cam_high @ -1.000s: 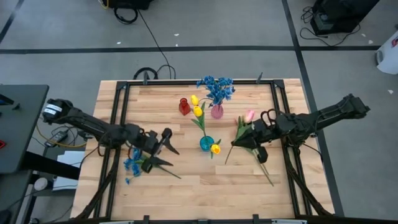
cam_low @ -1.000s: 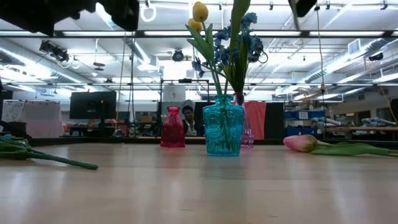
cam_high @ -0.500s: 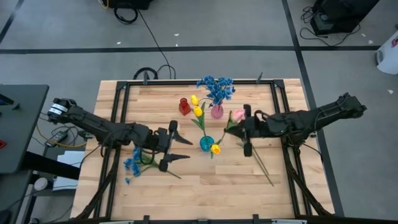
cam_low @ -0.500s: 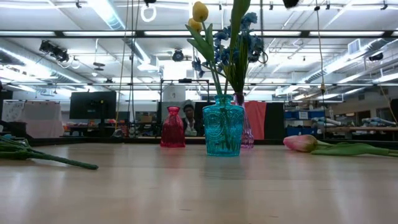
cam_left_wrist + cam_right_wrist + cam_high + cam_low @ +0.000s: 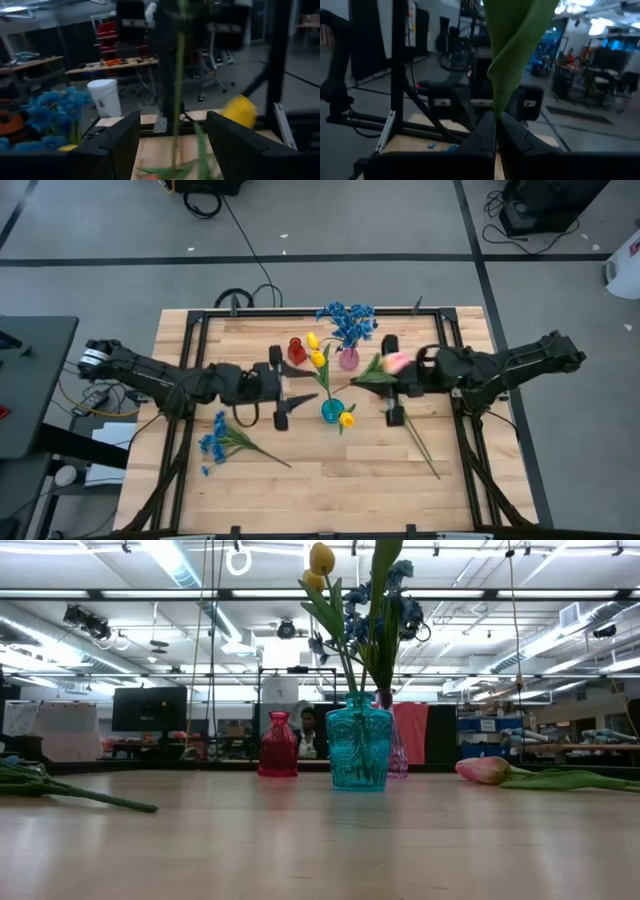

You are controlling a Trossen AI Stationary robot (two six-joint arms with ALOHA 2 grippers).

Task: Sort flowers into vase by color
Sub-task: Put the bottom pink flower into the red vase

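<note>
The right claw [image 5: 384, 383] is pinching a pink tulip [image 5: 397, 361] above the tabletop [image 5: 330, 470], right of the teal vase [image 5: 331, 410]. The left claw [image 5: 290, 383] is hovering spread, empty, left of it.

— What shows past the left gripper [image 5: 172, 150]?
— Its two dark fingers [image 5: 112, 145] stand apart. Between them rises a green stem [image 5: 178, 95].
— Any flowers?
— Blue blossoms [image 5: 50, 107] on one side, a yellow tulip bud [image 5: 240, 111] on the other; a white bucket [image 5: 104, 97] stands farther off.
</note>
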